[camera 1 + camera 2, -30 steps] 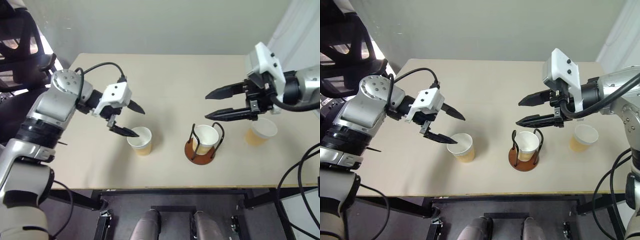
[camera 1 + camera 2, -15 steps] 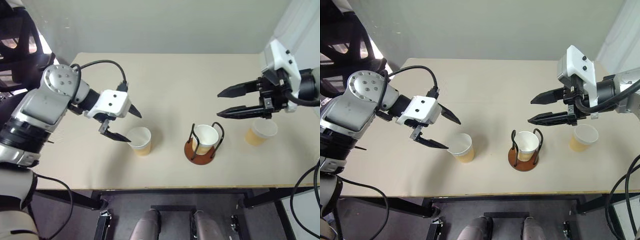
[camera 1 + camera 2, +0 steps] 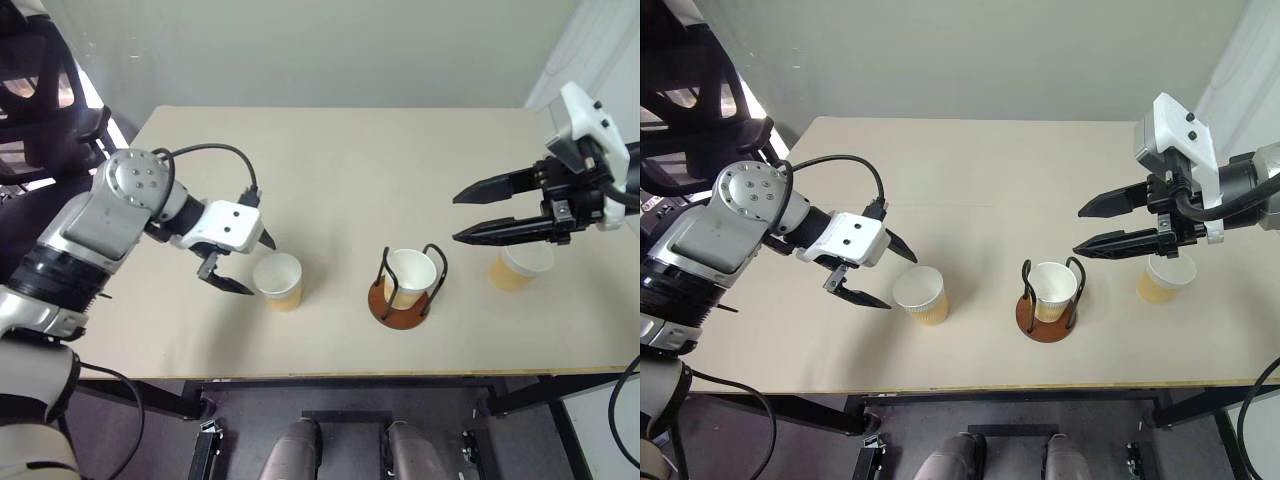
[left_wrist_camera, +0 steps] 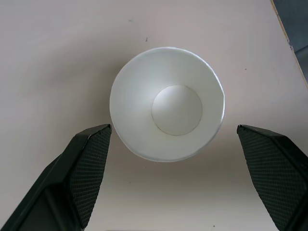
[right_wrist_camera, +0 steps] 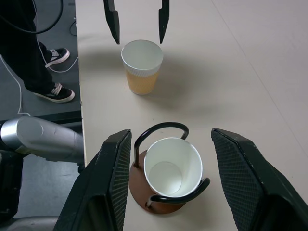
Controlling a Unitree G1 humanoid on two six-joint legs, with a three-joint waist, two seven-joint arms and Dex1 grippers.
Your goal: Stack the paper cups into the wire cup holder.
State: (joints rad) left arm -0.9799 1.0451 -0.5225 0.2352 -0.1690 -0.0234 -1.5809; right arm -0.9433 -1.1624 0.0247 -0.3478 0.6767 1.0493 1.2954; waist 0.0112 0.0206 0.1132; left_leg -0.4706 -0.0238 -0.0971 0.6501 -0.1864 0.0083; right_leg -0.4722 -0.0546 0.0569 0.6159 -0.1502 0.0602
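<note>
three paper cups on the table (image 3: 330, 160), one already in the wire holder (image 3: 404, 295).
left gripper (image 3: 243, 262) spread wide at nine o'clock of the left cup (image 3: 279, 281), not touching; right gripper (image 3: 468, 214) released above, right cup (image 3: 520, 267) at three o'clock of the holder.

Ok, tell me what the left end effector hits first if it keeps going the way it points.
Probably the loose paper cup: the open left end effector has it centred between its fingers, with only table beyond.
</note>
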